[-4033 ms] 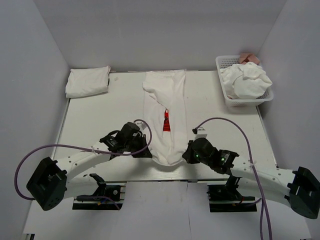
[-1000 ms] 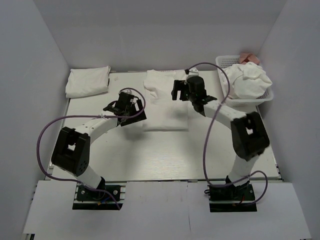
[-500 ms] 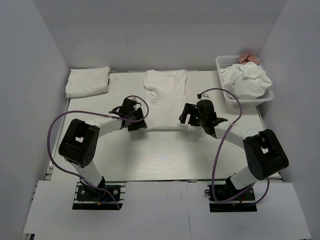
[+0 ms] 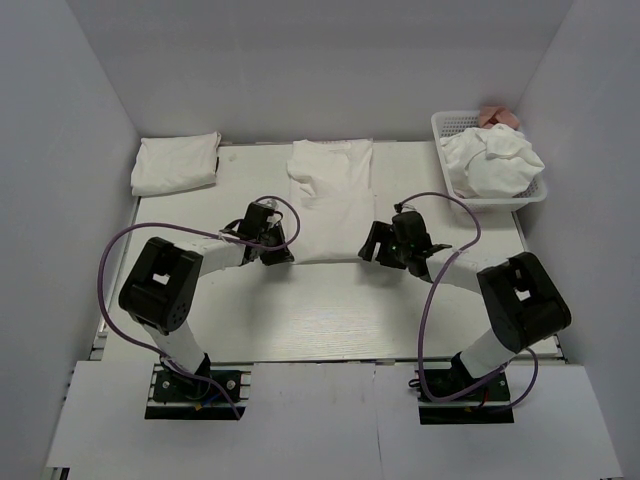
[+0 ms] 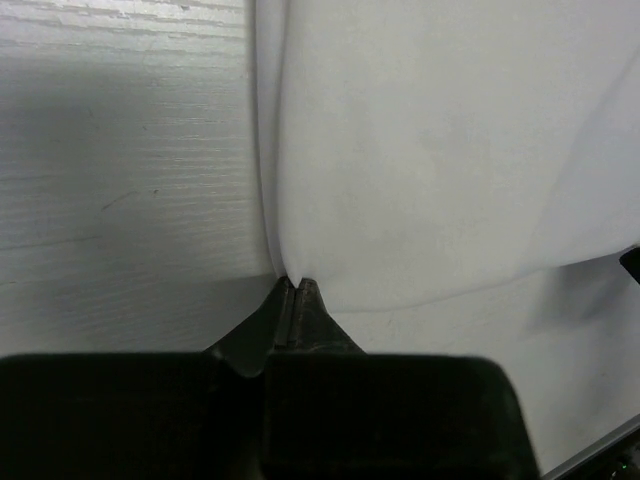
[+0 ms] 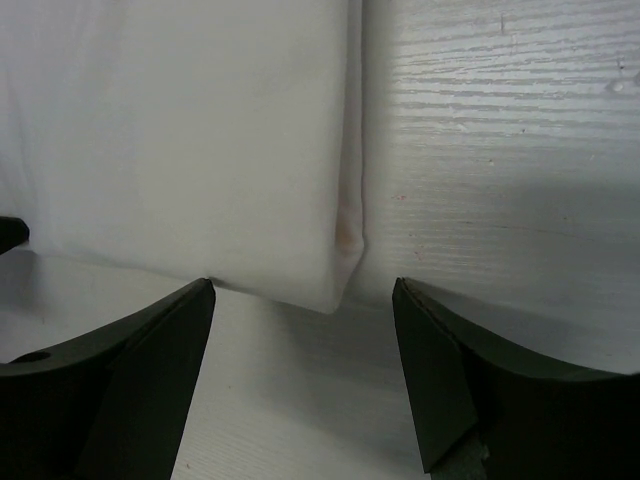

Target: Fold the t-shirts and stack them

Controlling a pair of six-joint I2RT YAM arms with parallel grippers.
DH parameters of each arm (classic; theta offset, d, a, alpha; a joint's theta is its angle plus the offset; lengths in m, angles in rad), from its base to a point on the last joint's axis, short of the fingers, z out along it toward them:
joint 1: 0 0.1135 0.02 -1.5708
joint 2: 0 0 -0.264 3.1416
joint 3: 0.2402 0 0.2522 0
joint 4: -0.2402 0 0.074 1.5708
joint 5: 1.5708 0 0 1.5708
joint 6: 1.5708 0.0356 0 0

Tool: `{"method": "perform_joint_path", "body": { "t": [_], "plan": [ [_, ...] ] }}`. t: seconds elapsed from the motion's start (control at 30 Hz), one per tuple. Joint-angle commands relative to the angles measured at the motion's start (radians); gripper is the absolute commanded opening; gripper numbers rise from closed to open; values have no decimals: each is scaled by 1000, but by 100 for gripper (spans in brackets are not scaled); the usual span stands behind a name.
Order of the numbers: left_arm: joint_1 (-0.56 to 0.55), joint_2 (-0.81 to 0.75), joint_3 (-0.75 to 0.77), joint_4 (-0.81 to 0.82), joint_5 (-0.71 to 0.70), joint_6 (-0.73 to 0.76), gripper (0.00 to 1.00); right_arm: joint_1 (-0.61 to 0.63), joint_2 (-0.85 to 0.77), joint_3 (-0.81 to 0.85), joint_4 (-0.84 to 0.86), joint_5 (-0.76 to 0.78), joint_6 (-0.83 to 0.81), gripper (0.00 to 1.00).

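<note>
A white t-shirt (image 4: pixel 331 200) lies folded into a long rectangle at the table's middle back, collar end far. My left gripper (image 4: pixel 283 252) is shut, its tips pinching the shirt's near left corner (image 5: pixel 300 270). In the left wrist view the left gripper (image 5: pixel 297 285) shows no gap between the fingers. My right gripper (image 4: pixel 372 247) sits at the near right corner. In the right wrist view it (image 6: pixel 303 300) stands open on the table, with the folded shirt corner (image 6: pixel 335 285) between its fingers and touched by neither. No red print shows.
One folded white shirt (image 4: pixel 177 163) lies at the back left corner. A white basket (image 4: pixel 535 195) at the back right holds a heap of crumpled white shirts (image 4: pixel 492 165) and something pink behind. White walls close in on the left, back and right.
Both grippers have moved nearer, down the shirt's sides to its near corners. The left gripper has gone from open to shut on the corner. The right fingers have narrowed slightly.
</note>
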State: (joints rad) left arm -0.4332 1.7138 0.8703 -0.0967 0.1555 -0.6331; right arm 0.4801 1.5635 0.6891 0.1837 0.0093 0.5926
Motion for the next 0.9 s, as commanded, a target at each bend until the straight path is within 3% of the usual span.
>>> {"method": "perform_joint_path", "body": {
  "t": [0.0, 0.13, 0.33, 0.47, 0.5, 0.6, 0.87],
  "plan": [
    [-7, 3, -14, 2, 30, -4, 0, 3, 24, -11, 14, -48, 15, 77],
    [-7, 3, -14, 2, 18, -4, 0, -2, 64, -7, 48, -23, 6, 56],
    [-7, -19, -24, 14, 18, -4, 0, -1, 82, -8, 79, 47, 7, 41],
    [-7, -28, -34, 12, 7, -4, 0, -1, 90, -7, 80, 29, 1, 25],
    [-7, -37, -34, 12, 7, -4, 0, 0, 89, -8, 79, 20, -5, 15],
    [-7, -85, -44, -6, -5, -13, 0, 2, 49, -22, 54, -40, -17, 0],
    [-35, -308, -125, -37, -17, -22, 0, 21, -141, -111, 22, -169, -17, 0]
  ]
}}
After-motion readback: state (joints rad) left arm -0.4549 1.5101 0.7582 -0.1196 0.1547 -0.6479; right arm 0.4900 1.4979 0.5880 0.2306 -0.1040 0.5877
